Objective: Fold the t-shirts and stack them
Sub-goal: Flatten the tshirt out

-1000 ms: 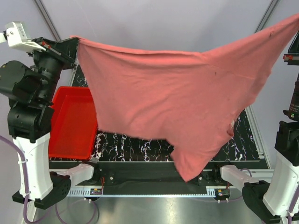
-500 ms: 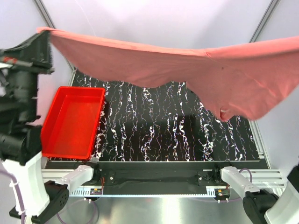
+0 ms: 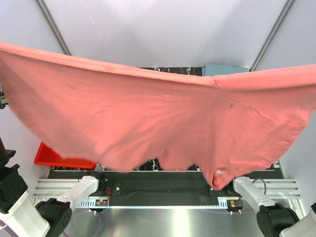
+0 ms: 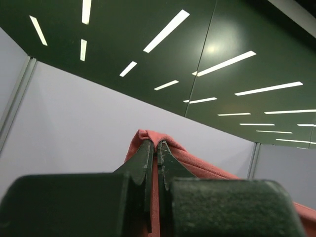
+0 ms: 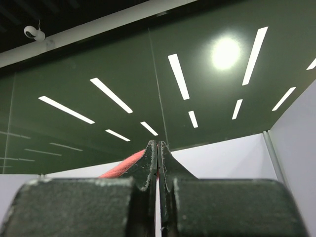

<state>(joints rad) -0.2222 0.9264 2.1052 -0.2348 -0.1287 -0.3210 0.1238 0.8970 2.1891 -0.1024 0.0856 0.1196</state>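
A salmon-red t-shirt (image 3: 158, 118) hangs stretched wide across the top view, high above the table, its lower edge ragged near the front rail. Both grippers are outside the top view, past its left and right edges. In the left wrist view my left gripper (image 4: 157, 144) is shut on a bunched corner of the shirt (image 4: 148, 136), pointing up at the ceiling. In the right wrist view my right gripper (image 5: 157, 144) is shut on a thin edge of the shirt (image 5: 121, 167). A folded teal shirt (image 3: 224, 70) lies at the table's far right.
A red tray (image 3: 54, 159) peeks out under the shirt at the left. The black marbled table (image 3: 168, 72) is mostly hidden behind the cloth. The arm bases (image 3: 59, 207) stand at the near corners. White walls enclose the cell.
Both arms have lifted and spread the shirt higher and towards the camera; it now fills the view and hides the table and most of the red tray. Both grippers left the top view.
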